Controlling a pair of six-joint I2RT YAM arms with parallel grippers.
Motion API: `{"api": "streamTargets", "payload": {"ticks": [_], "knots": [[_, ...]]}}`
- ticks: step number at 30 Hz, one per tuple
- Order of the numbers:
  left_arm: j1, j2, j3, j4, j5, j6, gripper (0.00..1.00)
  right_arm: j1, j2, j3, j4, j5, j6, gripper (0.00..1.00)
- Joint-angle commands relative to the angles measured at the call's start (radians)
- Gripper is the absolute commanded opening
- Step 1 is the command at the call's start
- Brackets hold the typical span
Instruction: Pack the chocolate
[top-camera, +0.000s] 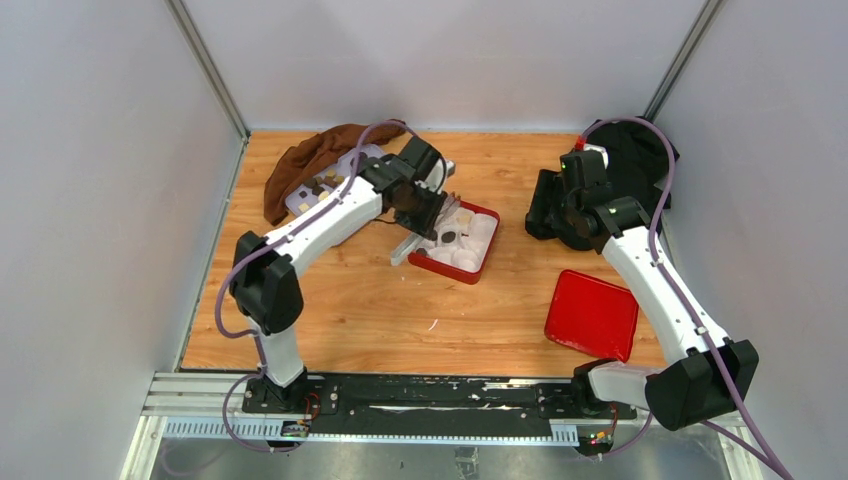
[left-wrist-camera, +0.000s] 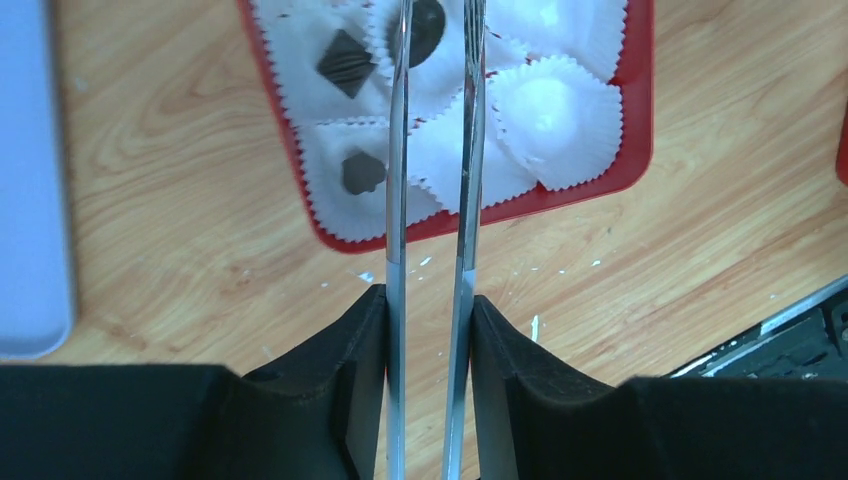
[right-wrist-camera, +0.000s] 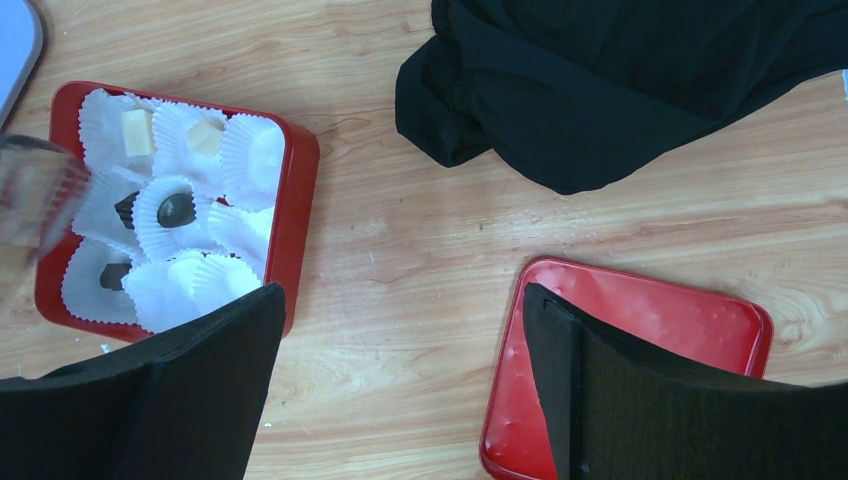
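Note:
A red box (top-camera: 455, 274) lined with white paper cups sits mid-table. Its cups hold dark chocolates (left-wrist-camera: 345, 62) and two cream pieces (right-wrist-camera: 138, 130). My left gripper (top-camera: 425, 212) is shut on metal tongs (left-wrist-camera: 397, 200), seen in the left wrist view (left-wrist-camera: 428, 295). The two blades reach over the box and pass above the cups. I cannot tell if they pinch anything. My right gripper (top-camera: 562, 205) is open and empty above bare wood (right-wrist-camera: 400, 300), between the box and a red lid (right-wrist-camera: 650, 330).
A pale tray (top-camera: 335, 178) with more chocolate pieces lies at the back left, against a brown cloth (top-camera: 305, 160). A black cloth (top-camera: 640, 150) lies at the back right. The red lid (top-camera: 592, 313) lies front right. White crumbs dot the wood near the box.

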Motion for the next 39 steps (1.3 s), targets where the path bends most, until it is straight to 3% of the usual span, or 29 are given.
{"api": "streamTargets", "payload": {"ticks": [1, 4, 9, 16, 22, 39], "knots": [[0.085, -0.101, 0.009, -0.031, -0.057, -0.012, 0.35, -0.007, 0.002, 0.009, -0.017, 0.012, -0.008, 0.92], [0.182, -0.141, -0.074, -0.031, -0.086, -0.063, 0.33, -0.007, 0.005, 0.013, -0.017, 0.009, -0.011, 0.92], [0.319, -0.239, -0.251, -0.046, -0.268, -0.160, 0.33, -0.007, 0.012, 0.020, -0.016, 0.003, -0.013, 0.92], [0.459, -0.254, -0.421, -0.002, -0.301, -0.219, 0.36, -0.007, 0.036, 0.037, -0.007, -0.024, -0.023, 0.92], [0.469, -0.167, -0.401, 0.041, -0.339, -0.228, 0.42, -0.007, 0.032, 0.034, -0.003, -0.027, -0.025, 0.92], [0.510, -0.003, -0.264, 0.064, -0.327, -0.222, 0.43, -0.007, -0.016, 0.003, -0.018, 0.004, -0.013, 0.92]]}}
